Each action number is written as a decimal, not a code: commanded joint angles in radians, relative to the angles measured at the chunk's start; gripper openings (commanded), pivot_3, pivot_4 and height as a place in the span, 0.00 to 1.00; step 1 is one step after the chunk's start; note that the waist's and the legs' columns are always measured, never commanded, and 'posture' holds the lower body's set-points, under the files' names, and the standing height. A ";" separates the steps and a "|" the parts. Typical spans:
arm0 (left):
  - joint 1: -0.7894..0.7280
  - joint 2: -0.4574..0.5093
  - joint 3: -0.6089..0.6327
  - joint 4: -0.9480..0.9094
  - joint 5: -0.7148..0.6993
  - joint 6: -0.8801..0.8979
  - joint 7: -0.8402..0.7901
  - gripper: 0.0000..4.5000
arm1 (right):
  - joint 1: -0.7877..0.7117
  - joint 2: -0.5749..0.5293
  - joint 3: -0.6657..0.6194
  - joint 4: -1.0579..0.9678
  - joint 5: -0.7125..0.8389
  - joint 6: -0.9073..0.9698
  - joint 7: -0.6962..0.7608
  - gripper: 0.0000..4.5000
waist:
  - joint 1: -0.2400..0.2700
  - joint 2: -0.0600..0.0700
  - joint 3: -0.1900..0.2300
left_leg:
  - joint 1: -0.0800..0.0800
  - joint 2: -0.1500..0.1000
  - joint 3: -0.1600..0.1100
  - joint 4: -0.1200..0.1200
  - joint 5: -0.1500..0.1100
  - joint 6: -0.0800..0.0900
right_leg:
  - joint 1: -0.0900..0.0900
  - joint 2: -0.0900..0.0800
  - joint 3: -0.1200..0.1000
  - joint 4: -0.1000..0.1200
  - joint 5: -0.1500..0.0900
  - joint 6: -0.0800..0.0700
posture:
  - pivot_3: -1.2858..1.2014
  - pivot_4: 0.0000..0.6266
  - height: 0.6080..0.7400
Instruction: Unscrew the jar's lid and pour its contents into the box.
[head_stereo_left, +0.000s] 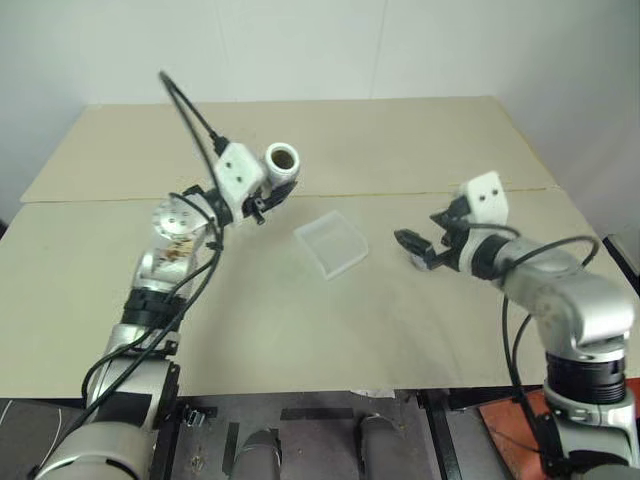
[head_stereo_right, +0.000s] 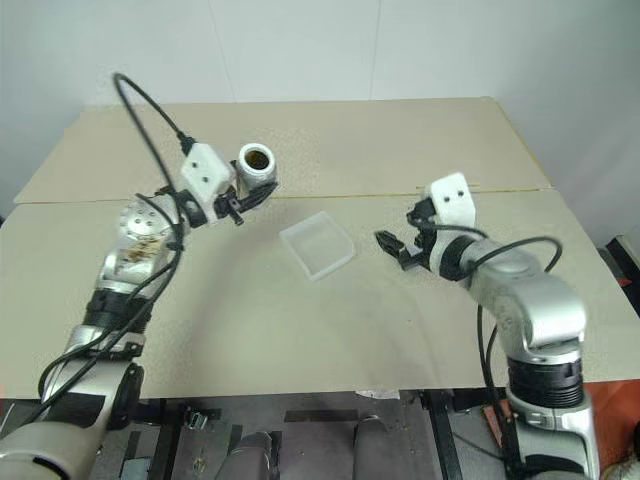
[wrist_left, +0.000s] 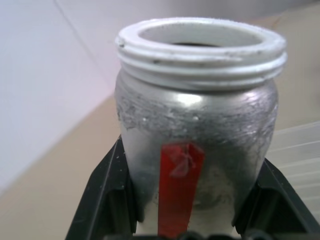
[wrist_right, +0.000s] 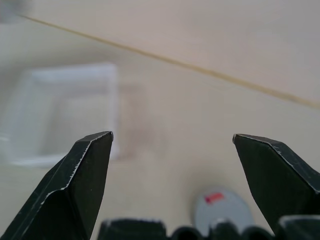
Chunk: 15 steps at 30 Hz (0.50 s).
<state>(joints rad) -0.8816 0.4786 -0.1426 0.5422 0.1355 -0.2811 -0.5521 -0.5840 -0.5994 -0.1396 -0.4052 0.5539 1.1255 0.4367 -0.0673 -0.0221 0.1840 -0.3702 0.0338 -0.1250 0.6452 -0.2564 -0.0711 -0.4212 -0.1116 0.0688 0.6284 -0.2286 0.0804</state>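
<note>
Left pincer clamps open jar, lid off on surface; right pincer wide, empty; carry mouth over box first, tip slowly

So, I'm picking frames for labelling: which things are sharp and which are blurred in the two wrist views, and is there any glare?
Left wrist view: the jar is sharp, with a bright glare patch on its silvery wall below the threads; the table behind is soft. Right wrist view: the right pincer fingers are crisp, while the box and the lid below are out of focus.
</note>
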 joint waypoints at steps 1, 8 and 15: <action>-0.140 0.066 -0.188 0.172 0.405 -0.296 0.374 0.43 | -0.081 -0.040 -0.056 -0.055 0.132 0.108 0.073 1.00 | 0.002 -0.001 0.000 | 0.000 0.000 0.000 0.000 0.000 0.000 | 0.000 0.000 0.000 0.000 0.000 0.000 | 0.52 0.24 1.00; -0.449 0.076 -0.693 0.454 1.124 -0.203 1.203 0.43 | -0.151 -0.117 -0.024 -0.063 0.242 0.190 0.157 1.00 | 0.029 -0.001 0.001 | -0.004 -0.001 0.000 0.000 0.000 0.000 | -0.001 -0.001 0.000 -0.001 0.001 0.002 | 0.52 0.24 1.00; -0.523 -0.027 -0.880 0.588 1.293 -0.133 1.388 0.43 | -0.170 -0.078 -0.053 -0.077 0.280 0.202 0.104 1.00 | 0.034 -0.001 0.001 | -0.008 -0.002 0.000 0.000 0.000 0.000 | -0.005 -0.001 0.000 0.002 0.001 0.003 | 0.52 0.24 1.00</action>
<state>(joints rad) -1.3520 0.4456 -1.0113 1.1102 1.4093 -0.4554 0.7868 -0.7333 -0.6767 -0.1542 -0.4456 0.8103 1.3194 0.5530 -0.0328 -0.0232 0.1847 -0.3794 0.0320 -0.1247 0.6457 -0.2560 -0.0719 -0.4272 -0.1130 0.0684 0.6308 -0.2275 0.0832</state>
